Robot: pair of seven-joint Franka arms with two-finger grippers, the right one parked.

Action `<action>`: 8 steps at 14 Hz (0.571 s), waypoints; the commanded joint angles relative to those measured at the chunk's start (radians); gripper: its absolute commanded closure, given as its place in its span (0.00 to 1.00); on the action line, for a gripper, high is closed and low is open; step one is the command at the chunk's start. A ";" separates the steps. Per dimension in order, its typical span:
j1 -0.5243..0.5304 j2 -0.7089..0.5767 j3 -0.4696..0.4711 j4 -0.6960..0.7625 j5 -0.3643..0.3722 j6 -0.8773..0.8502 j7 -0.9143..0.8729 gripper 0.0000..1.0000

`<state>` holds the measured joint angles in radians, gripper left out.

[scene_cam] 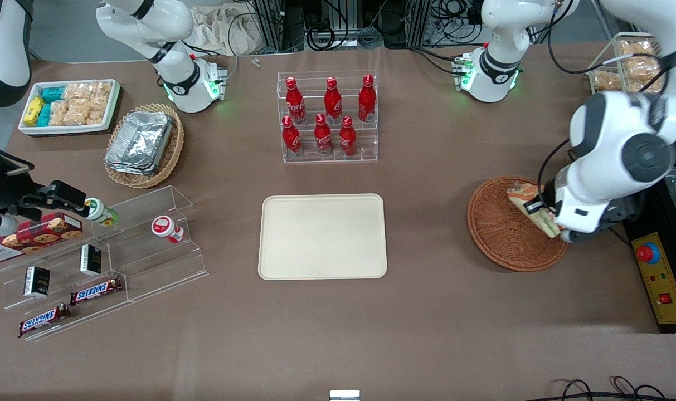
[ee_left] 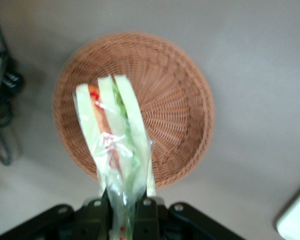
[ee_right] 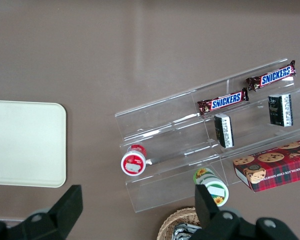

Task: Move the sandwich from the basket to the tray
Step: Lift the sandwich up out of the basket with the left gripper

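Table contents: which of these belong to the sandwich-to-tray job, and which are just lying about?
Part of the job:
- sandwich, held in the gripper above the basket
- basket, reddish-brown wicker
- tray, cream, nothing on it

Just lying about:
- red bottles in a clear rack
- foil containers in a tan basket
- Snickers bars
- cookie box
- snack bin
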<state>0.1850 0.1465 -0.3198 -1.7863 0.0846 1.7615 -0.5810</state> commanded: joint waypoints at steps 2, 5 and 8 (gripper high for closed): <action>-0.001 0.028 -0.002 0.252 -0.002 -0.203 0.056 1.00; -0.001 0.025 -0.045 0.312 -0.026 -0.260 0.140 1.00; -0.001 0.037 -0.155 0.305 -0.068 -0.255 0.231 1.00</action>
<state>0.1844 0.1536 -0.4100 -1.5079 0.0398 1.5266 -0.3979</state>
